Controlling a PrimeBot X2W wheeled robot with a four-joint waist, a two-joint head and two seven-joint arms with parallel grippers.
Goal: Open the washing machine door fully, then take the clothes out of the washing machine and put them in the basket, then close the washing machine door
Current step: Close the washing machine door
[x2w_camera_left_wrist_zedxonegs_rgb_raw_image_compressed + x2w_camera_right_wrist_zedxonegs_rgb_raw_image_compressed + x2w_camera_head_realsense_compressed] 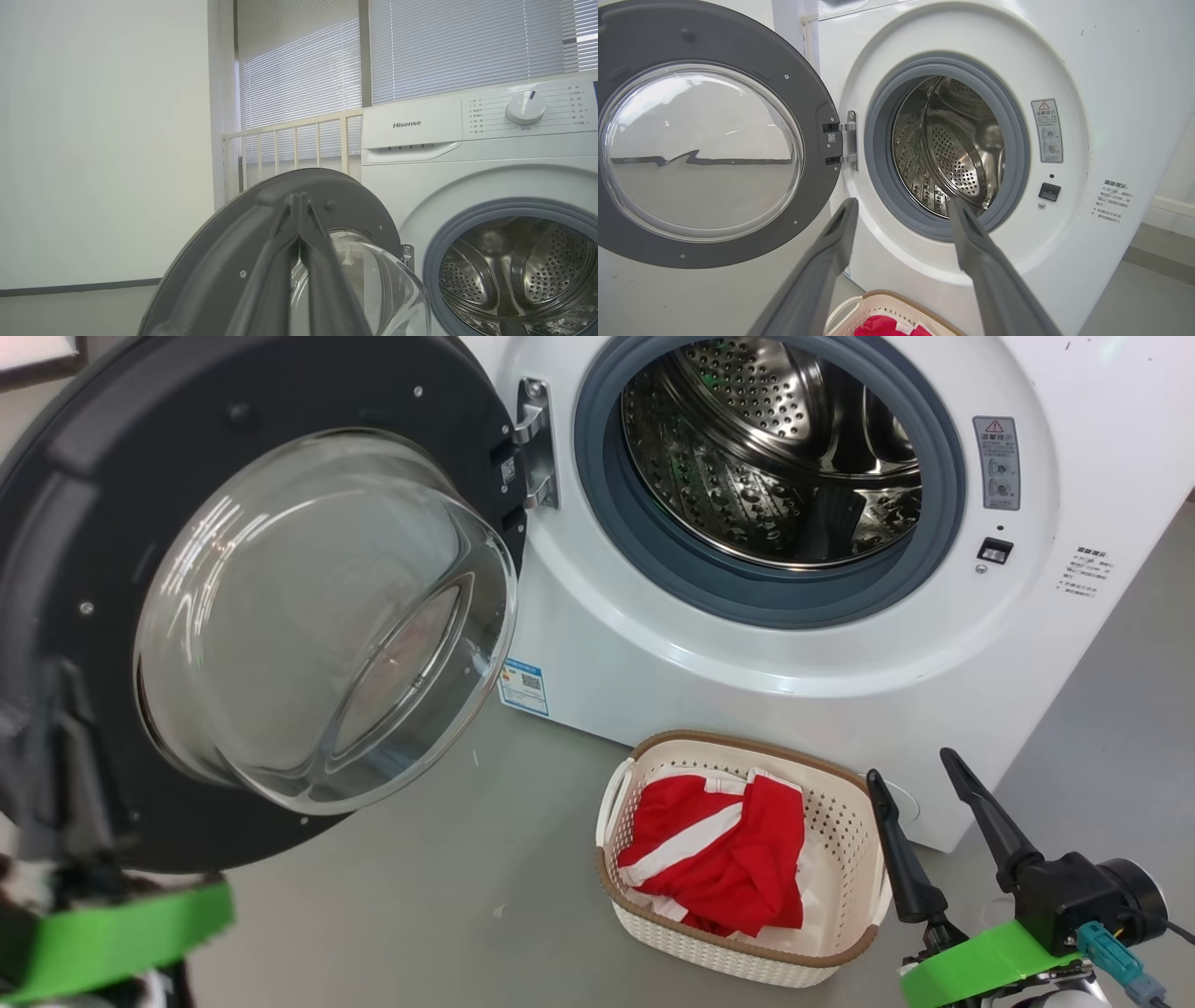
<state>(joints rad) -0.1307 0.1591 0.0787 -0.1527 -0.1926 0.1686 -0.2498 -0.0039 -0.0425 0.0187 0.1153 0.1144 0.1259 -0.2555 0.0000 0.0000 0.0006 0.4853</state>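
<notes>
The washing machine [747,653] stands with its round black-rimmed door [280,392] swung wide to the left, glass bowl facing me. No cloth shows in the steel drum [775,457]. The red and white clothes [728,859] lie in the cream basket [840,821] on the floor below the opening. My right gripper [910,765] hangs open just right of the basket, holding nothing; in the right wrist view it [902,203] points at the drum above the basket [878,298]. My left gripper [299,200] is shut, its tips close before the door's inner rim [224,242].
Grey floor [420,896] spreads between the door and the basket. In the left wrist view a white wall [103,140] lies to the left, with a white railing [294,140] and window blinds behind the machine [420,186]. The open door juts out over the floor at left.
</notes>
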